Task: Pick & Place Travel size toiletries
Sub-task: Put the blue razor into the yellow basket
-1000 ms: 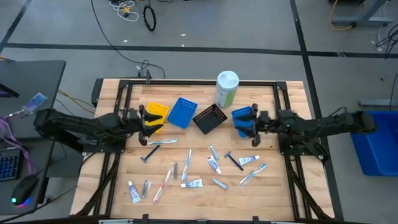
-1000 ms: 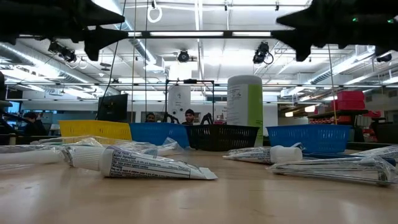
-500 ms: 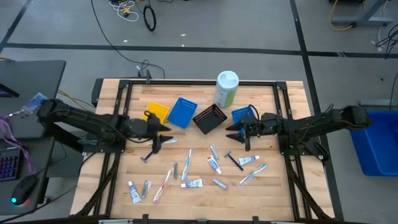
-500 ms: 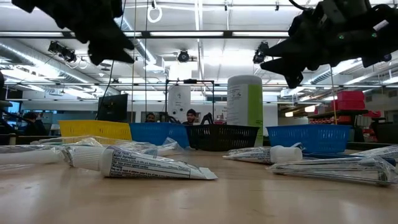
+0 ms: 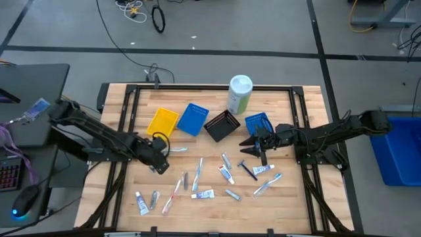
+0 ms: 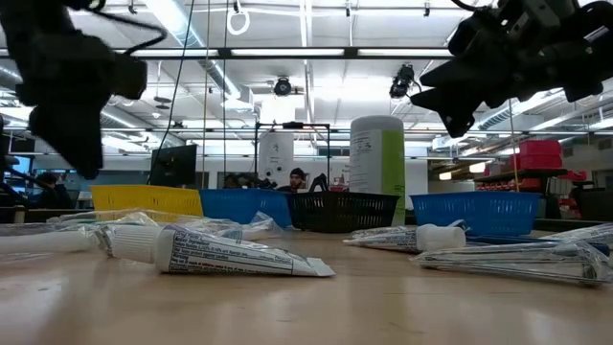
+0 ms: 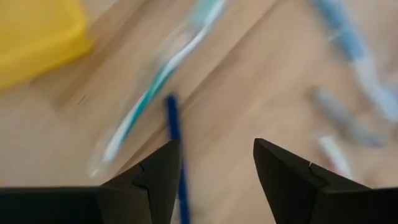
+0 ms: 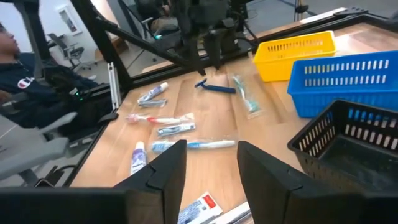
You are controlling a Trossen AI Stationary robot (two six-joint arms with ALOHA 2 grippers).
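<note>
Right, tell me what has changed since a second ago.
The left gripper swung off the yellow tray down over the blue razor, fingers open. The right gripper sank a little, staying close to the blue basket. The toiletries haven't moved.

From above I saw four trays (image 5: 193,119) in a row behind the toiletries (image 5: 205,178) scattered across the desk (image 5: 289,204); the canister (image 5: 239,93) stood behind the trays.

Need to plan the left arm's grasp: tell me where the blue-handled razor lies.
In the high view the blue-handled razor lies on the table's left half, beside a packaged toothbrush and below the yellow tray, under the left gripper.
</note>
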